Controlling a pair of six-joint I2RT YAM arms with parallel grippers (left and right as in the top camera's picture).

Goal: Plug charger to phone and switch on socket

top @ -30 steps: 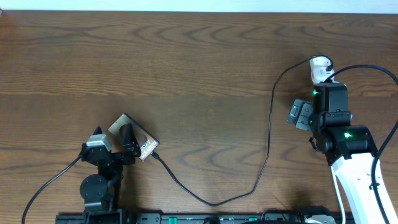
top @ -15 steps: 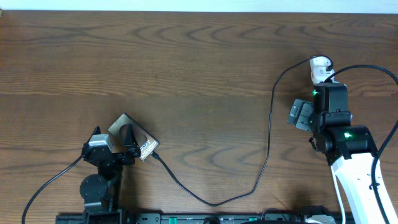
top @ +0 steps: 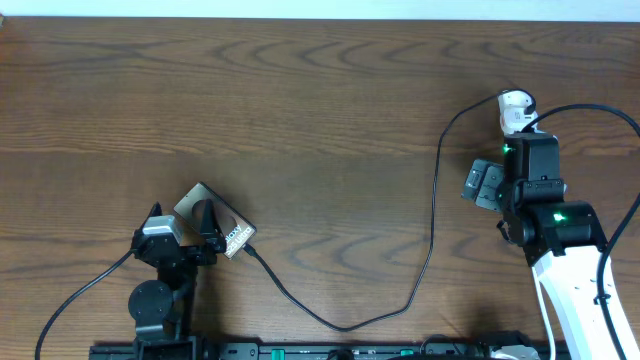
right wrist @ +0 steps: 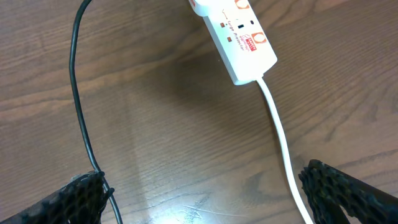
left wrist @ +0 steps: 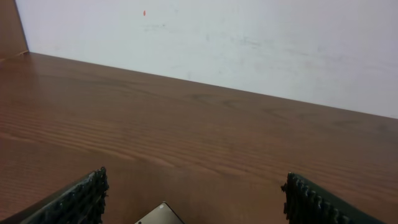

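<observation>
The phone (top: 190,203) lies near the table's (top: 300,120) near-left corner. The charger (top: 432,200) cable reaches its lettered end, then loops by the near edge up to the socket (right wrist: 239,40) at the right edge. The left gripper (left wrist: 196,208) hovers over the phone, jaws spread, empty. The right gripper (right wrist: 211,199), likewise spread and empty, hangs above the socket's corded end.

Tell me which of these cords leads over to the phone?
The thin black charger cable: it loops across the table to the phone. The white cord only leaves the power strip.
</observation>
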